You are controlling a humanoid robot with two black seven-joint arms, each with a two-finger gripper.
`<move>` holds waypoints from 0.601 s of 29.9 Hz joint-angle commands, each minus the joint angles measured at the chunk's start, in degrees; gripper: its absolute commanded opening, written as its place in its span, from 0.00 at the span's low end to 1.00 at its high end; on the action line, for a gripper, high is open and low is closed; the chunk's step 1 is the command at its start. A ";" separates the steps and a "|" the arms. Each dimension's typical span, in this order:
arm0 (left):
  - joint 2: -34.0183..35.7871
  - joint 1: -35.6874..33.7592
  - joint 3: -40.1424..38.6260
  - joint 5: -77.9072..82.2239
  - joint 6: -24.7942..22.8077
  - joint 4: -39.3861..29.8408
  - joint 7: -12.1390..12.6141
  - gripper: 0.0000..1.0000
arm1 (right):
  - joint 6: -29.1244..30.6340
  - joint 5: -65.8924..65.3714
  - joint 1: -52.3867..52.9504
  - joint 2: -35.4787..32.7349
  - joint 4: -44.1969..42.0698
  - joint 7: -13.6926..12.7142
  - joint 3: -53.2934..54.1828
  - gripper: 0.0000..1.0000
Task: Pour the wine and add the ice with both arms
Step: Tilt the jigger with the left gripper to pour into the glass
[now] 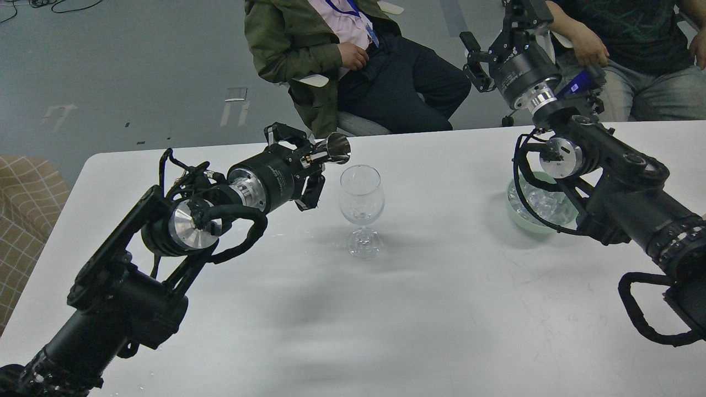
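My left gripper [306, 161] is shut on a small silver metal measuring cup [336, 149]. The cup lies almost level, its mouth facing right, just left of the rim of a clear stemmed wine glass [360, 197] standing upright at mid-table. No coloured wine shows in the cup or the glass. Clear ice cubes [543, 203] lie in a pale green bowl [515, 216] at the right, partly hidden by my right arm. My right gripper [510, 25] is raised high beyond the table's far edge, above the bowl; its fingers are spread wide open.
Two seated people are behind the white table [441, 309]: one in a green jacket [287, 44], and one at the top right whose hand [589, 48] is close to my right gripper. A checked chair [22, 209] stands at the left.
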 commanded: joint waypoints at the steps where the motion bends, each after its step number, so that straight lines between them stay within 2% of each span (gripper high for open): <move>1: -0.03 -0.29 0.63 1.75 0.09 0.00 0.00 0.00 | 0.00 0.00 -0.01 0.06 0.00 0.00 0.00 1.00; 18: -0.82 -1.96 2.21 6.23 0.97 -0.08 0.00 0.00 | 0.00 0.00 0.17 0.32 -0.26 0.00 0.00 1.00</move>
